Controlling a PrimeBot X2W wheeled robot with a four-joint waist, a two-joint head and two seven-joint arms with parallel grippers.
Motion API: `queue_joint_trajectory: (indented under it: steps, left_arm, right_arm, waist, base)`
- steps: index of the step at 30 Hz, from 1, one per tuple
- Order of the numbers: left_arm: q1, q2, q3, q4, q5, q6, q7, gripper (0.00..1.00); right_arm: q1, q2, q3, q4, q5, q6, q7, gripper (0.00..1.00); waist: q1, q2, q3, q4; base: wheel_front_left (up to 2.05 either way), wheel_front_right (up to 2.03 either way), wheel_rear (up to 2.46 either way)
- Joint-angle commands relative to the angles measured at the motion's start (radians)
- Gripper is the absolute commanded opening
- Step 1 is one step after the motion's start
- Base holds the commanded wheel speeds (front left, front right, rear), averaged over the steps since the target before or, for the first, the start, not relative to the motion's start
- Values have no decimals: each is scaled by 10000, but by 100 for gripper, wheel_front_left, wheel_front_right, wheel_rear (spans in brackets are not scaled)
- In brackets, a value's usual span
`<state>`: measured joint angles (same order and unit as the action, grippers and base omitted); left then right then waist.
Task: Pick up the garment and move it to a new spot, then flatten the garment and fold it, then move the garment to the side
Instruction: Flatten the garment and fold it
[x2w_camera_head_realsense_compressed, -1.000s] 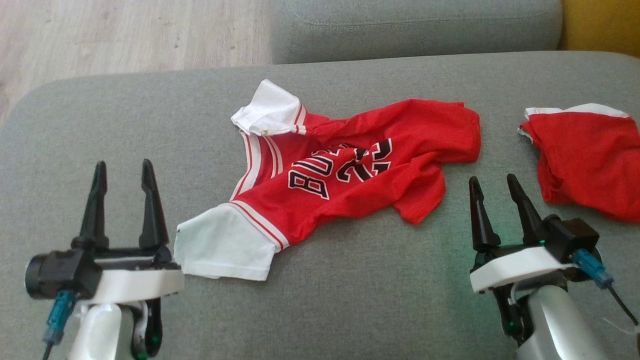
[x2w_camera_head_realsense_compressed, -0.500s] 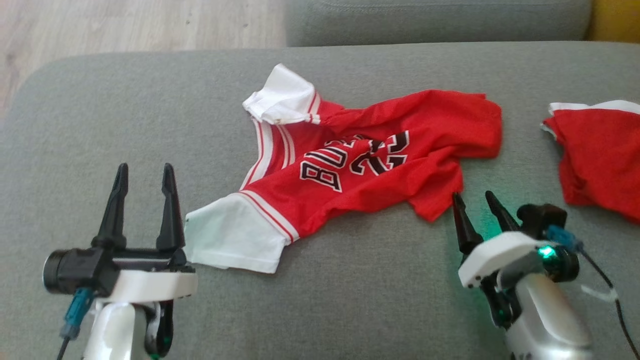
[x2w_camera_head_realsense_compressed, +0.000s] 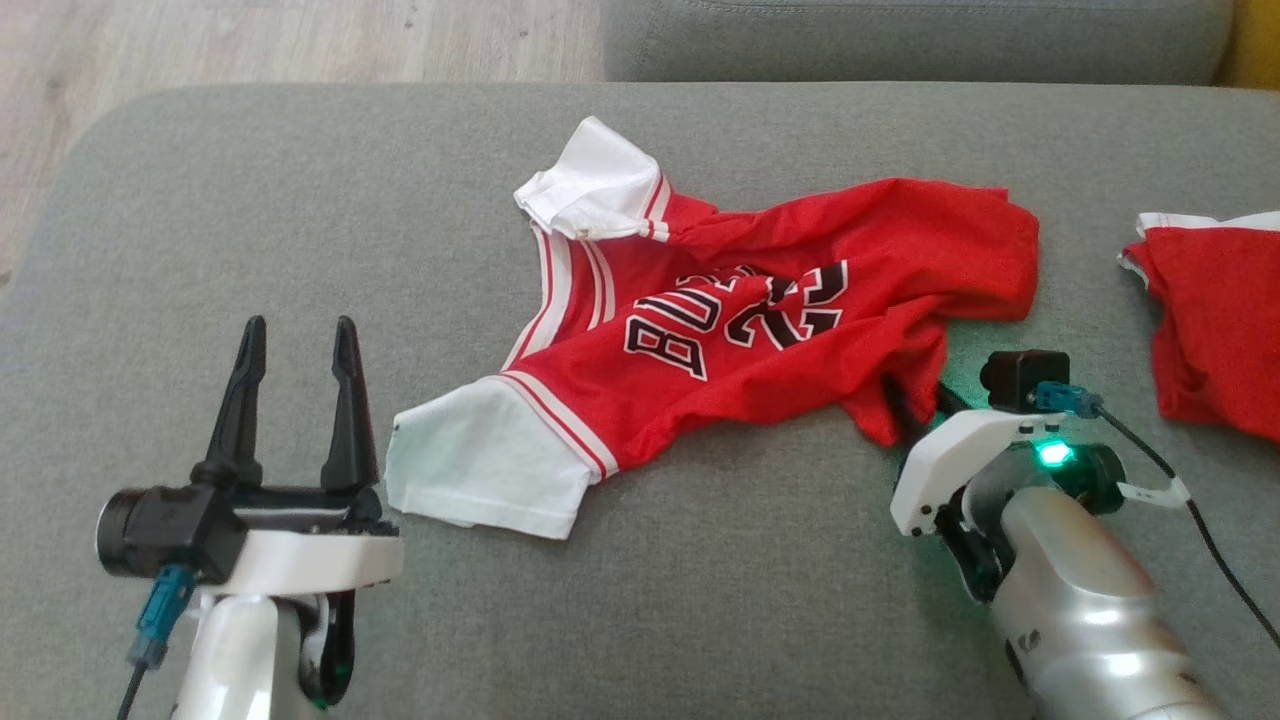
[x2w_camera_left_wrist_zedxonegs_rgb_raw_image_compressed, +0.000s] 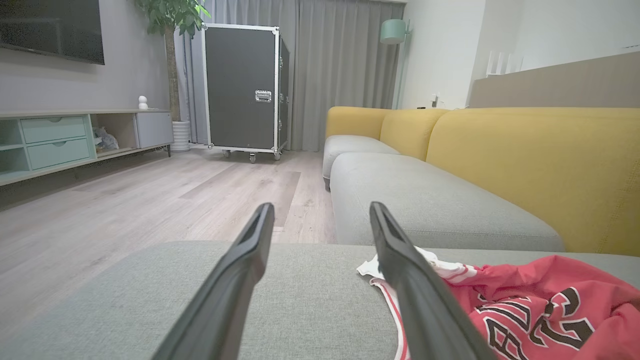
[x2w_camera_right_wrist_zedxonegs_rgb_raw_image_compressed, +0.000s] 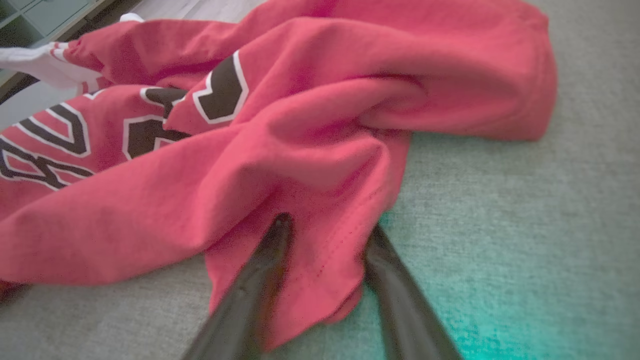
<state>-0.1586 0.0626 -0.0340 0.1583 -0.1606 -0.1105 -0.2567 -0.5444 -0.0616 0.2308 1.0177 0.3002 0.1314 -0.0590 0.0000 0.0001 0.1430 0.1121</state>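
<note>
Fabric from the garment fills the gap between the two dark fingers of the right gripper. In the right wrist view one finger presses into a red fold and the other runs along the hem edge beside it, both low over the grey cushion. The fingers stand partly apart with cloth between them, and I cannot tell whether they pinch it firmly or only straddle it. In the head view this gripper is tipped forward and down at the garment's near right corner, its tips hidden by the red cloth, and a green light glows on its wrist and tints the cushion nearby. The garment is a red jersey with white sleeves and black lettering edged in white. It lies crumpled in the middle of the cushion, with one white sleeve spread flat toward the robot's left and the other sleeve bunched at the far side. The left gripper hovers over bare cushion just beside the near sleeve, with its jaws wide apart and nothing between them. A second red cloth with a white edge lies well apart at the right edge of the head view. Wooden floor shows beyond the cushion, and the left wrist view looks along more grey seats to a yellow backrest and a black wheeled case.
</note>
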Motion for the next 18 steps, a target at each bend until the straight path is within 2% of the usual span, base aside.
queue_joint_trajectory:
  steps: [1,4,8,13,18]
  left_arm:
    - [-336,56,369,-264,100,-53,-51,100]
    - [-269,22,441,-223,136,-79,-51,100]
    - [-173,-3,547,-197,188,-112,-51,100]
    - [-72,-32,647,-205,203,-144,-51,100]
    - [41,-64,675,-211,194,-164,-51,100]
  right_arm:
    - [-93,114,208,89,-247,-7,-108,0]
    - [-375,48,-217,540,-1121,-7,-429,0]
    - [-567,-384,-653,784,-1937,-7,-477,0]
    - [-598,-1119,-627,726,-2509,-7,-2,0]
    - [-433,-1554,-304,589,-2498,-7,909,0]
  waist:
    - [0,-1,-26,-46]
    - [0,-1,-125,-195]
    - [0,-1,-318,-460]
    - [0,-1,-619,-825]
    - [0,-1,-890,-1103]
  base:
    - [0,0,0]
    - [0,0,0]
    - [0,0,0]
    - [0,0,0]
    - [0,0,0]
